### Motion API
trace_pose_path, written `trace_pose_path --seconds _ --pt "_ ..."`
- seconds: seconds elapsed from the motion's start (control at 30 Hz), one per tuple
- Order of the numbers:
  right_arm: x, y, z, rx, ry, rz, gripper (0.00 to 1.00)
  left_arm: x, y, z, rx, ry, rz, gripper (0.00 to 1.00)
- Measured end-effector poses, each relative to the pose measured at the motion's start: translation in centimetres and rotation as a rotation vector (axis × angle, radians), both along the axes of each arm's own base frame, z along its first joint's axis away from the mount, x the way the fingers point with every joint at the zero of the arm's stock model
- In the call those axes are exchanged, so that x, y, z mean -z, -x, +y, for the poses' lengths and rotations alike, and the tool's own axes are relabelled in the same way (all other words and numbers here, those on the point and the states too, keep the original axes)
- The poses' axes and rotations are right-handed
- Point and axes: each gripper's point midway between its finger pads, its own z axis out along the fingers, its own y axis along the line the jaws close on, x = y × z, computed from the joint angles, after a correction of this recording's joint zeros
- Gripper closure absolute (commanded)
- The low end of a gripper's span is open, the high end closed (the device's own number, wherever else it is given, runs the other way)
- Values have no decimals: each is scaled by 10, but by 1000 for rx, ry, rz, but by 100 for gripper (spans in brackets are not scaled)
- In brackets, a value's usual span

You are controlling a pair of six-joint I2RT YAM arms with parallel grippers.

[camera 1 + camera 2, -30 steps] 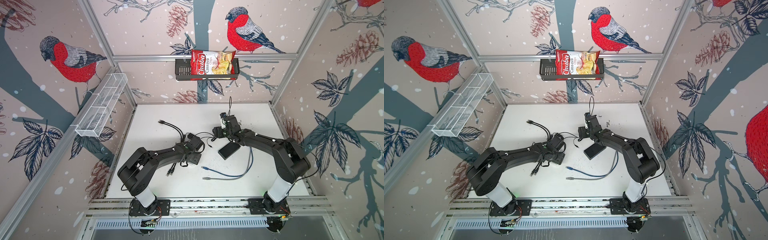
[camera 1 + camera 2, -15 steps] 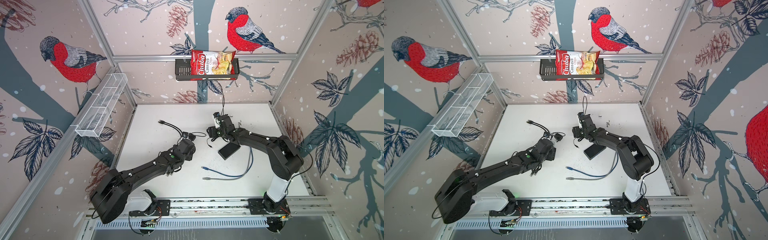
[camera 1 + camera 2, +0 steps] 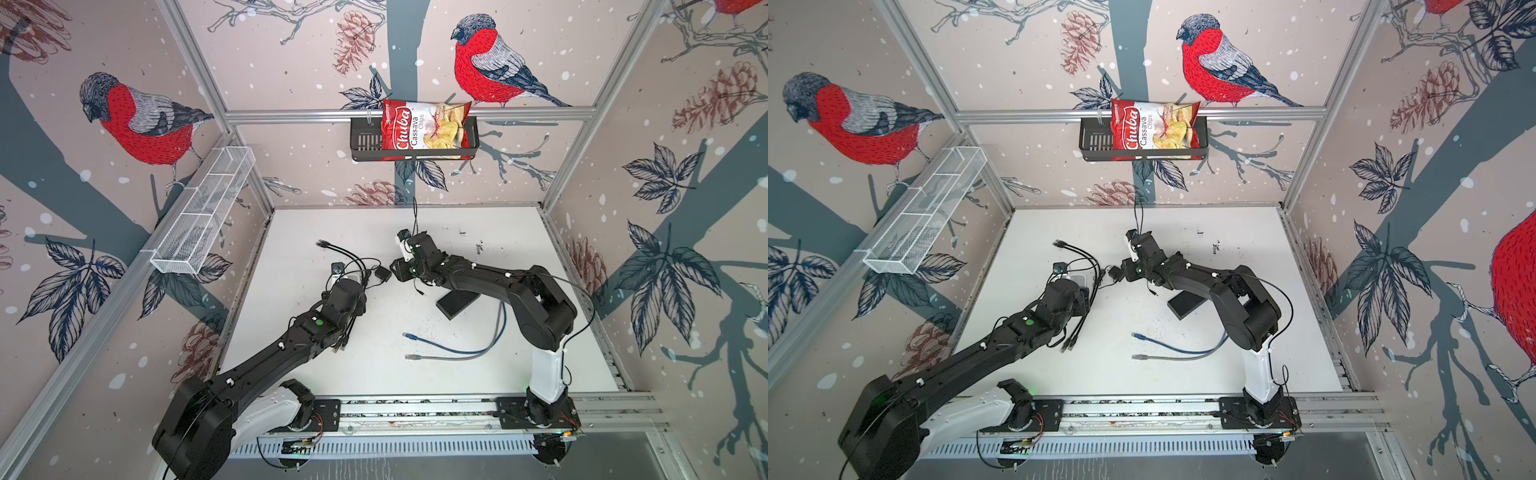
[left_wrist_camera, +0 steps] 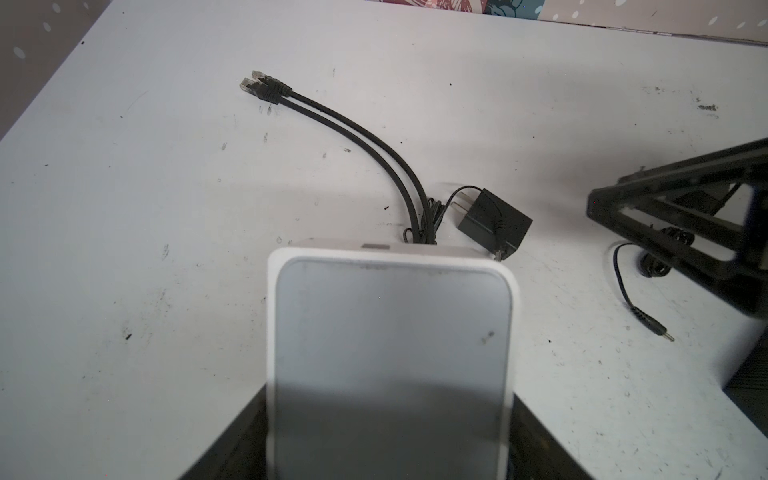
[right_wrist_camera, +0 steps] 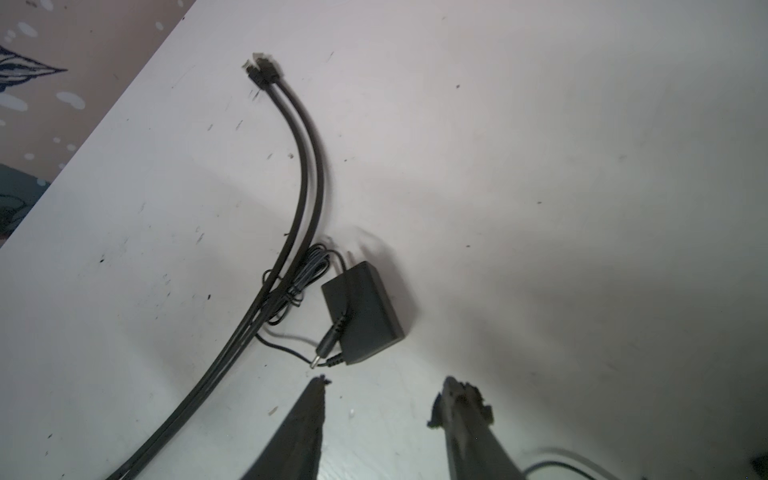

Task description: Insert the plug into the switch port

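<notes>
A white switch (image 4: 390,332) sits between the jaws of my left gripper (image 4: 388,415), which is shut on it; it shows white in a top view (image 3: 341,272). Its ports are hidden. A black power adapter (image 5: 361,311) lies on the table just beyond my right gripper (image 5: 388,384), whose fingers stand apart with nothing between them. A small barrel plug (image 5: 322,353) rests against the adapter, close to one fingertip (image 5: 318,384). Another thin lead ending in a barrel plug (image 4: 654,326) lies beside the right gripper (image 3: 395,269).
Two black network cables (image 4: 353,129) run from under the switch to plugs (image 4: 264,87) at the far left. A flat black box (image 3: 457,302), a blue cable (image 3: 440,345) and a grey cable (image 3: 449,357) lie right of centre. A chips bag (image 3: 424,129) hangs on the back wall.
My left arm has stretched out forward, carrying the switch toward the back. My right gripper has moved left to the adapter and its fingers have narrowed.
</notes>
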Motion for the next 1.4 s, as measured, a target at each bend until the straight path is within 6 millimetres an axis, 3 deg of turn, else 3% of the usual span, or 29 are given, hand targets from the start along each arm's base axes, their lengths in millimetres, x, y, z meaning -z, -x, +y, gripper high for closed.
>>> trace_pose_path --seconds 0.17,0.57,1.17,1.4 --pt "9 9 23 -36 16 27 57 1 0 0 2 2 4 43" --pt "34 4 39 5 113 40 62 1 -3 -3 9 6 -6 43" --pt "45 -11 43 44 192 -11 70 4 -2 -7 37 13 -9 43" --pt "46 -14 40 55 206 -22 80 4 -3 -7 36 16 -13 43"
